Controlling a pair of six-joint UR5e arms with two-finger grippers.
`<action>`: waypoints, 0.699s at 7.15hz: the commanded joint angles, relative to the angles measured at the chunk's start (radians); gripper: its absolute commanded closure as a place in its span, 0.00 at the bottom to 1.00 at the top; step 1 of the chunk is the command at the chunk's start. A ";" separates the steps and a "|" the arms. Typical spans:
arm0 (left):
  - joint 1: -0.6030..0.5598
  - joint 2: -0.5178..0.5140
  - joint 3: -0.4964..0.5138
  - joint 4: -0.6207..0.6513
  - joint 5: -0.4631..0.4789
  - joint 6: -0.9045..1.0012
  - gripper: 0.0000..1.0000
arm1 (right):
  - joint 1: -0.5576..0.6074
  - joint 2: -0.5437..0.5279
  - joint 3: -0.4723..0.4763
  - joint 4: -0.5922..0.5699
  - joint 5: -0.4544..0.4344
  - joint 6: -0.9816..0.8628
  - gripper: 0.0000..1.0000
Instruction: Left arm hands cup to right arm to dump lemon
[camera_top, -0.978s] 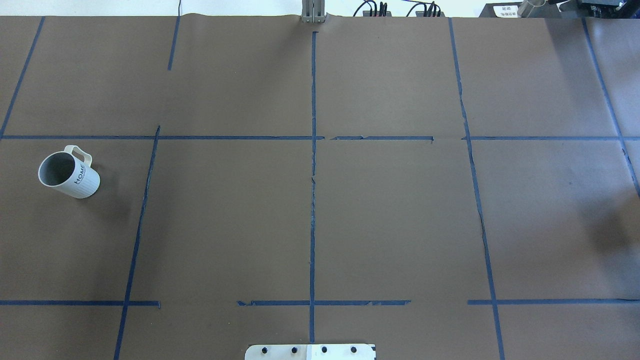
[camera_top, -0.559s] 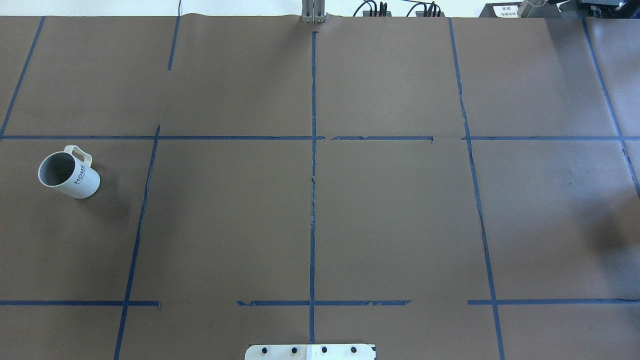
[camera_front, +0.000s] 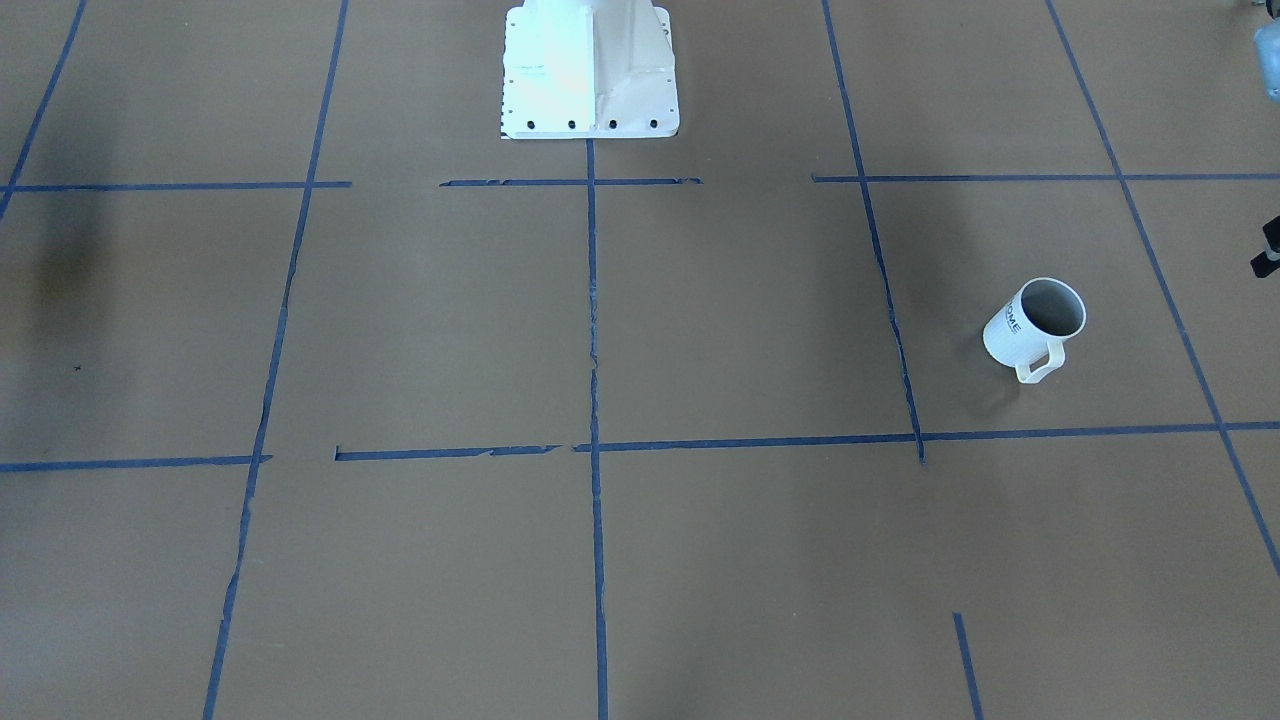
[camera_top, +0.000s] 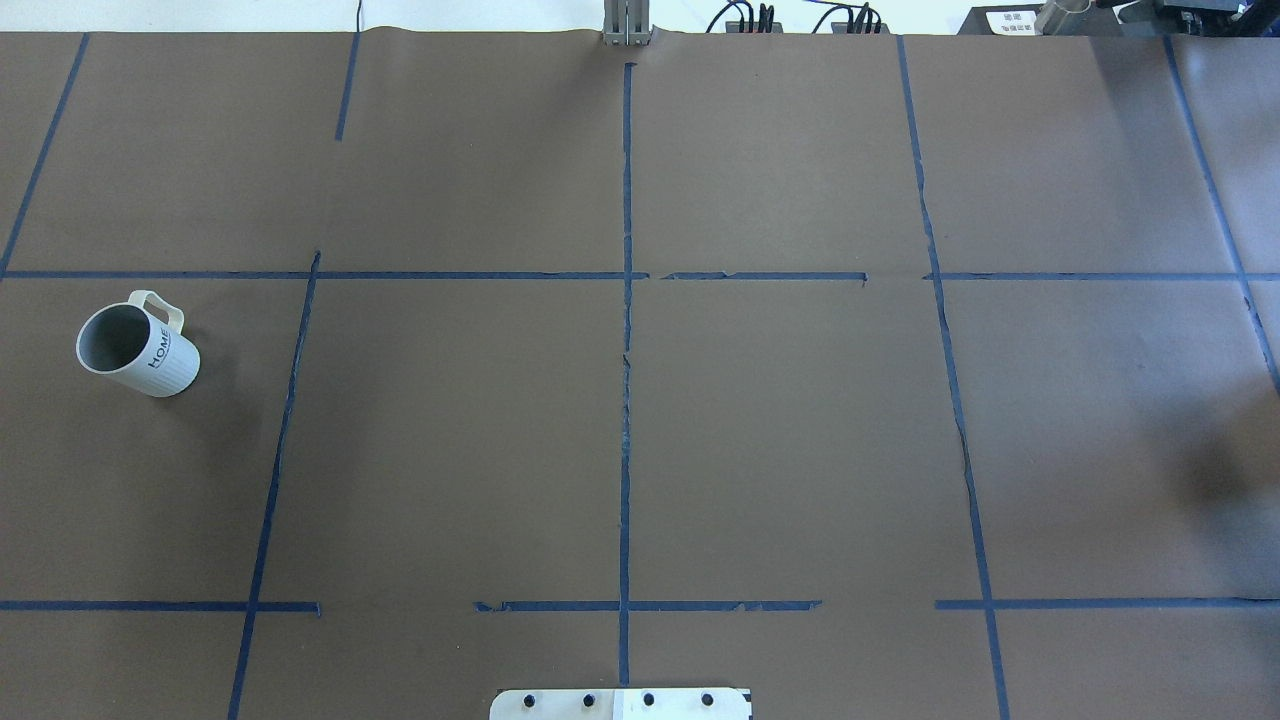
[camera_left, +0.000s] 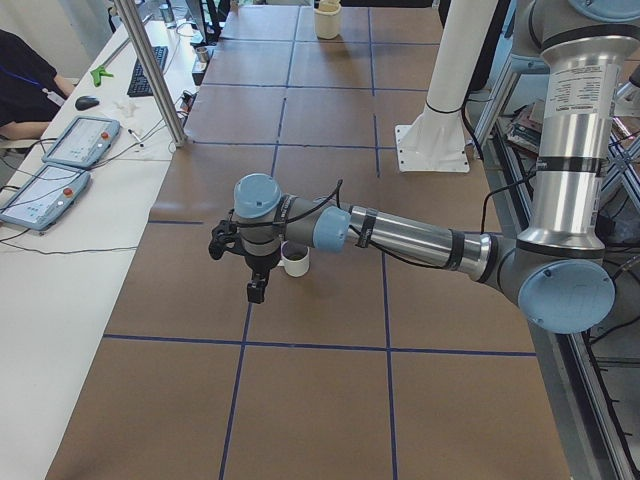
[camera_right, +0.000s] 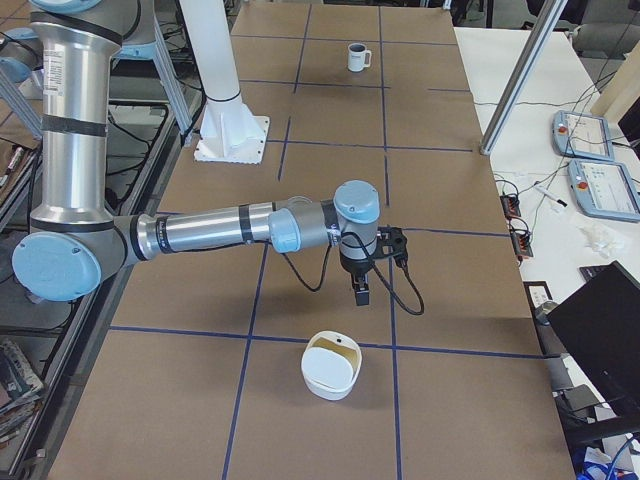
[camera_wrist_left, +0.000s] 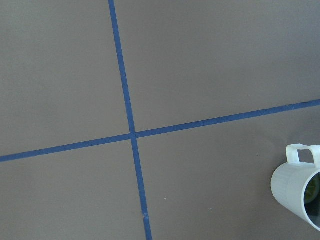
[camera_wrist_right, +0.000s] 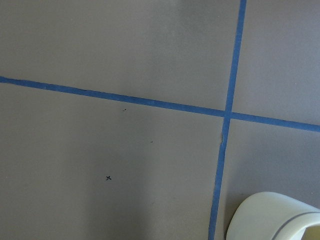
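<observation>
Exterior left view has the left arm nearest, stretched high over the desk with the left pincer pointing down. Whether it is wide or narrow cannot be told from this side view. Just beyond it, toward the desk's middle, the cup stands upright on the desk, not touching the pincer. The left wrist view catches the cup at its lower right edge with a yellow-green glint inside, probably the lemon. From overhead the handle points away from the robot. The coming reach therefore likely runs from the left pincer toward the robot's right, and the left arm is plainly the nearer one. Far across the desk, the right arm hangs the right pincer near a white bowl. Its spread is likewise unreadable, and it is well apart from the cup.
</observation>
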 joint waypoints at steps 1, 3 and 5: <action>0.118 0.001 0.003 -0.102 0.005 -0.248 0.00 | -0.011 0.001 0.002 0.000 0.000 0.011 0.00; 0.224 0.040 0.008 -0.250 0.095 -0.435 0.00 | -0.013 0.001 0.002 0.000 0.000 0.011 0.00; 0.313 0.044 0.012 -0.294 0.098 -0.537 0.00 | -0.013 0.001 0.002 0.000 0.000 0.011 0.00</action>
